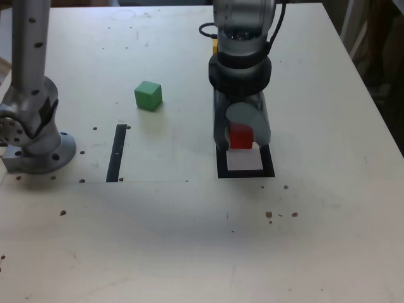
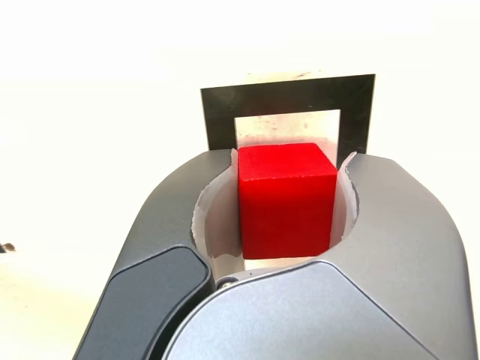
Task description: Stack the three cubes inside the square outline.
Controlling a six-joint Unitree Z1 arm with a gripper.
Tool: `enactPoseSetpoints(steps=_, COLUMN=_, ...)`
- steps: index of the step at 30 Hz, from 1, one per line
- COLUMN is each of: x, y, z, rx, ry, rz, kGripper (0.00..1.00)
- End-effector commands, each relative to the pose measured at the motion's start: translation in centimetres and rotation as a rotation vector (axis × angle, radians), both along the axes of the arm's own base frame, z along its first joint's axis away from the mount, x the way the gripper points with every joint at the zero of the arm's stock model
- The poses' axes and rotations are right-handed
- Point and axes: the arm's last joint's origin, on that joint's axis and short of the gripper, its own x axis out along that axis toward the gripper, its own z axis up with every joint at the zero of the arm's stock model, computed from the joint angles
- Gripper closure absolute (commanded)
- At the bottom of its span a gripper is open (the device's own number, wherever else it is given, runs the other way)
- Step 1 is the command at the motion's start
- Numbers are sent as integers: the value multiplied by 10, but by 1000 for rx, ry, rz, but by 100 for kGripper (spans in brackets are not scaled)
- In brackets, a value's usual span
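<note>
Grey gripper [image 2: 289, 206], smooth rounded plastic shells with pale lining on the inner faces, is clamped narrow on the matte solid red cube [image 2: 286, 201]. The cube sits between the two jaws, edges crisp, one face lit brighter than the one below it.

In the exterior view the gripper [image 1: 240, 137] points down at the table with the red cube [image 1: 240, 136] at its tip, at the far edge of the thick black square outline [image 1: 221, 165]. Whether the cube touches the table cannot be told. The outline's centre is pale and bare; in the wrist view the black frame [image 2: 217, 112] shows beyond the cube, glossy, with faint scuffs.

The arm rises steeply from the gripper: grey cylindrical segments, a black ribbed collar, a black cable looped beside it. A sliver of yellow [image 1: 215, 46] shows behind the arm; shape unclear.

Matte green cube [image 1: 148, 95] rests on the off-white table [image 1: 328, 240], well apart toward the exterior view's left. Narrow black strip [image 1: 117, 153] lies nearer that side. Table surface is speckled with dark spots.
</note>
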Motion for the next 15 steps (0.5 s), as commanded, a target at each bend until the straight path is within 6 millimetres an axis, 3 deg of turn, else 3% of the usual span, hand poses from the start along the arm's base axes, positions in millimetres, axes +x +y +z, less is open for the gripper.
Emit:
enactPoseSetpoints(steps=1, x=2, y=0, z=-4, rx=2, ry=5, rz=-5, kGripper=70)
enactPoseSetpoints(steps=15, x=-1, y=-2, z=-26, rx=-2, ry=17, rz=-10, kGripper=70)
